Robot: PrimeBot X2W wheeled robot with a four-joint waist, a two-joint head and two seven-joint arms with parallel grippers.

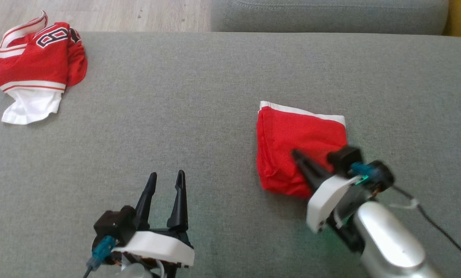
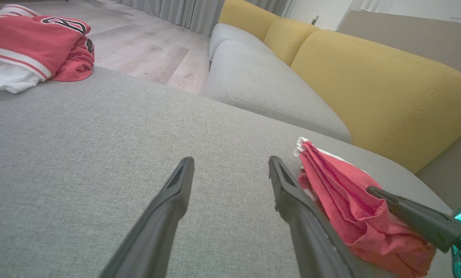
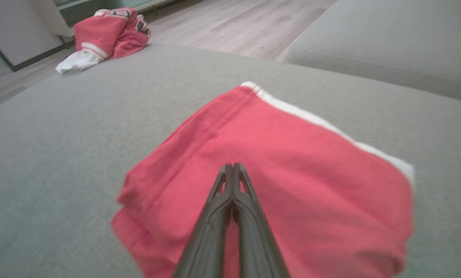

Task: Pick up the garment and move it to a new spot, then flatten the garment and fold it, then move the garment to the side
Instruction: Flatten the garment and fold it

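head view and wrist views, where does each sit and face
Head view: on the head, looking down at the grey cushion; left gripper open, right gripper shut over the folded garment.
Left wrist view: on that wrist, along its open fingers toward the yellow sofa back.
Right wrist view: along its shut fingers onto the garment.
Shared: garment and red jersey.

You are looking at a big grey cushion (image 1: 199, 116) that is holding two things: a folded red garment (image 1: 296, 139) with a white edge is lying on its right side, and a bunched red and white shirt (image 1: 33, 65) is sitting far off at its left corner.
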